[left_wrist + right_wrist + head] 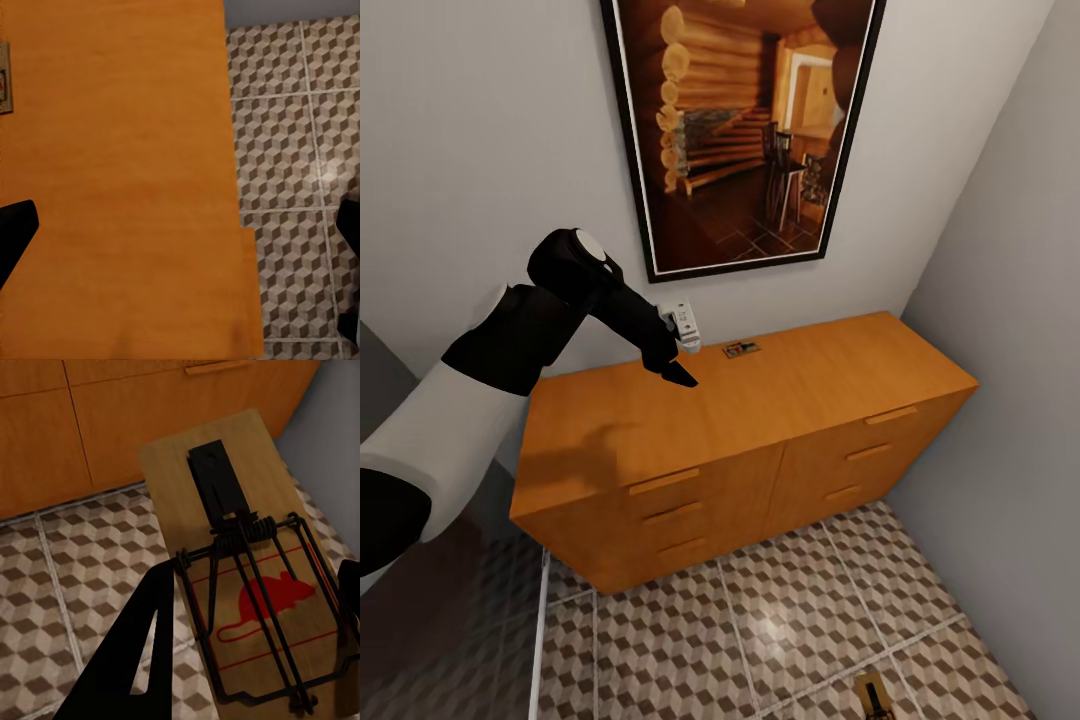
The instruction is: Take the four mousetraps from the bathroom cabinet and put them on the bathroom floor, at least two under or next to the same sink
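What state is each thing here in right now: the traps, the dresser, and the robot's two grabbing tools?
Cabinet: drawers all shut.
Mousetrap on the cabinet: lying flat at the back of the top, untouched.
Held mousetrap: between the right tool's fingers, above the floor.
Left tool: open, empty, over the cabinet top.
Right tool: shut on the held mousetrap.

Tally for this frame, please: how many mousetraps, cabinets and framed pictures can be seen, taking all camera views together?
Mousetraps: 2, one lying on the cabinet top, the other in the right gripper
Cabinets: 1
Framed pictures: 1
Total: 4
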Controlling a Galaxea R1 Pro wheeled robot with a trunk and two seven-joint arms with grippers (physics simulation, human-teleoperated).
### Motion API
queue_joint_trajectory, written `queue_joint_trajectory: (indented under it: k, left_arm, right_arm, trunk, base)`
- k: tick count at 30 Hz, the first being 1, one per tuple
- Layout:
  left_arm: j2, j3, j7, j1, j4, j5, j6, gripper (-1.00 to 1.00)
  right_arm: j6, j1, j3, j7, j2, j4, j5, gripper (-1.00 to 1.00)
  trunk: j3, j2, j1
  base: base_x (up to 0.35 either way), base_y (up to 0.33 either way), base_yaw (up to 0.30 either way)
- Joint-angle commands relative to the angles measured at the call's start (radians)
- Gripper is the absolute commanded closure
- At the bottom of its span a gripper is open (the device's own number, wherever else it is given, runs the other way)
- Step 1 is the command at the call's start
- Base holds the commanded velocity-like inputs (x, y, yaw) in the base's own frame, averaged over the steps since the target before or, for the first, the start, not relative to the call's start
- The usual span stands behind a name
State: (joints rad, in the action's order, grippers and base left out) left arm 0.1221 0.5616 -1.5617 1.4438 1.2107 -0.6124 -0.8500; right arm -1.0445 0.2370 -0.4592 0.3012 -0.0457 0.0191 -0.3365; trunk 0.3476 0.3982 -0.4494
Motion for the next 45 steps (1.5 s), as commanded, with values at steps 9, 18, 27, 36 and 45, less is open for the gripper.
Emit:
queue_joint_trajectory:
  k: [9, 18, 27, 36, 45]
  left_arm:
    - [0.002, 0.003, -0.009, 0.001, 0.001, -0.009, -0.011, -1.0]
    - [0.001, 0.003, -0.009, 0.001, 0.001, -0.009, -0.011, -1.0]
    - [0.001, 0.034, -0.009, 0.001, -0.002, -0.009, -0.011, -1.0]
    - [0.001, 0.057, -0.009, 0.001, -0.055, -0.049, -0.012, -1.0]
    - [0.001, 0.058, -0.006, 0.0, -0.071, -0.071, -0.015, -1.0]
  right_arm:
    - [-0.003, 0.001, -0.009, 0.004, 0.0, -0.001, -0.007, 1.0]
    - [-0.003, 0.001, -0.009, 0.004, 0.0, -0.001, -0.007, 1.0]
    - [-0.003, 0.001, -0.009, 0.005, 0.0, -0.001, -0.007, 1.0]
    - [-0.003, 0.001, -0.009, 0.006, 0.0, -0.001, -0.007, 1.0]
    - [-0.003, 0.001, -0.009, 0.006, 0.0, -0.001, -0.007, 1.0]
  trunk:
    - [0.002, 0.002, -0.001]
    - [0.002, 0.002, -0.001]
    - [0.002, 0.002, -0.001]
    - [0.002, 0.002, -0.001]
    - [0.002, 0.002, -0.001]
  base:
    - [0.038, 0.001, 0.0]
    - [0.216, 0.0, 0.0]
    - [0.261, -0.057, 0.0]
    - [0.107, -0.029, 0.0]
    - [0.003, -0.001, 0.0]
